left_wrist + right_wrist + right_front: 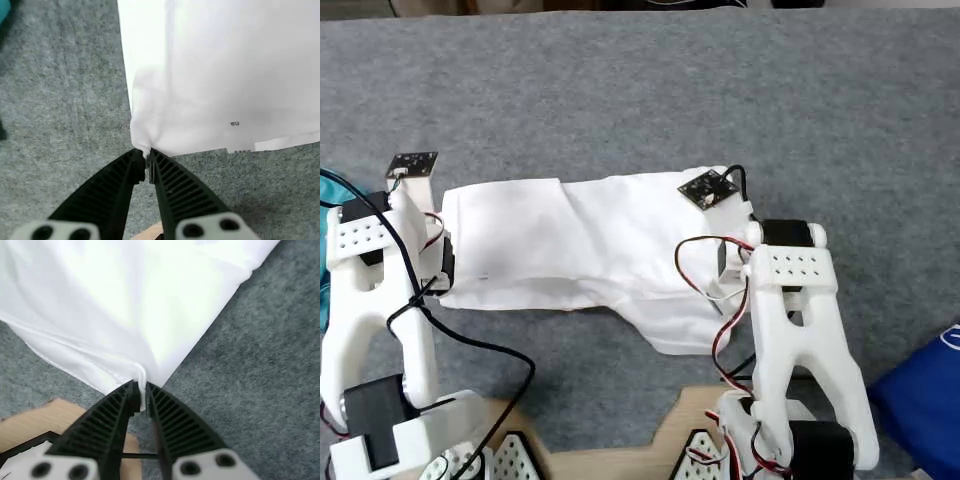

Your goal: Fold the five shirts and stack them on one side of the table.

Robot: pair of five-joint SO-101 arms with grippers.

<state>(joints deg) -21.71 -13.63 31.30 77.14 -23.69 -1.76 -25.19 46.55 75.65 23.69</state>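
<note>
White shirt (pixel 590 245) lies stretched crosswise on the grey table (pixel 620 90) between the two arms, partly doubled over, edges uneven. Left gripper (pixel 147 161): jaws pinched tight on a shirt corner. Right gripper (pixel 141 392): jaws likewise clamped on the hem at the far end. Blue cloth (pixel 920 400) at one table edge, teal cloth (pixel 325 190) at the other, probably shirts waiting. Judgement: early. This shirt is mid-fold, stacking not yet begun, most work left.

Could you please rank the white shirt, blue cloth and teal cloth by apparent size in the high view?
1. white shirt
2. blue cloth, cut by the frame edge
3. teal cloth, also cut, so their full sizes are unsure
</note>
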